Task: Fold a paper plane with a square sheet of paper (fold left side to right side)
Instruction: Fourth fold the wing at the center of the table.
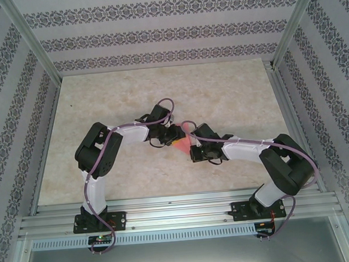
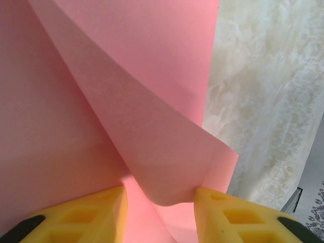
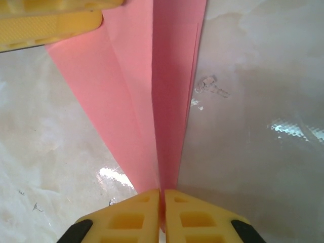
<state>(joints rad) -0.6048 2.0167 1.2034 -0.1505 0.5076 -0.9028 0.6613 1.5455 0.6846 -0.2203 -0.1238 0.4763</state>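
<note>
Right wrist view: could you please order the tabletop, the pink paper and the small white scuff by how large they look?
1. tabletop
2. pink paper
3. white scuff, by far the smallest
None look alike in size.

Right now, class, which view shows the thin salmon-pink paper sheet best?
Right wrist: the salmon-pink paper sheet fans out in creased layers from the shut right gripper. Left wrist gives a curled flap close up; top external, a small patch.

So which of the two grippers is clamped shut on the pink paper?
The right gripper: its tips meet on a fold of the pink paper. The left gripper stands open, a curled flap between its jaws.
</note>
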